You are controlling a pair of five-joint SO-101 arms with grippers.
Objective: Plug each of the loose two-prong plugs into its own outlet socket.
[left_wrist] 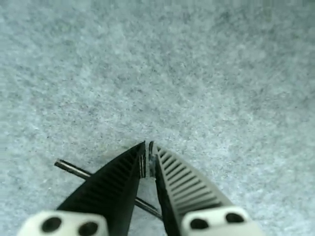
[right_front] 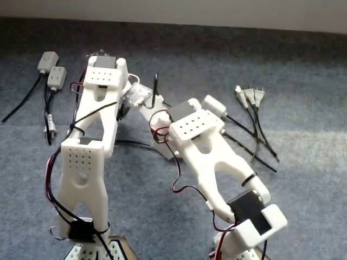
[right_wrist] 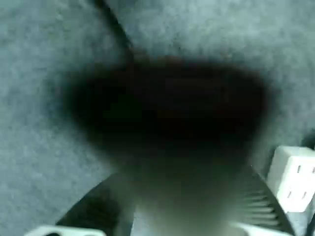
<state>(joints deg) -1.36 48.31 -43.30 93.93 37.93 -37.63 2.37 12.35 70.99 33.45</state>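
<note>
Claw of left arm (left_wrist: pixel 148 153) pinched shut above black cable (left_wrist: pixel 71 168), right claw (right_wrist: pixel 182 187) open, white outlet socket (right_wrist: pixel 295 179) nearby

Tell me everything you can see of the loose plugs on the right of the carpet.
Three small pale plugs lie bunched side by side on the grey carpet, prongs pointing toward the far edge. Each trails a thin black cord back toward the near edge, and the cords cross. Nothing else touches them.
</note>
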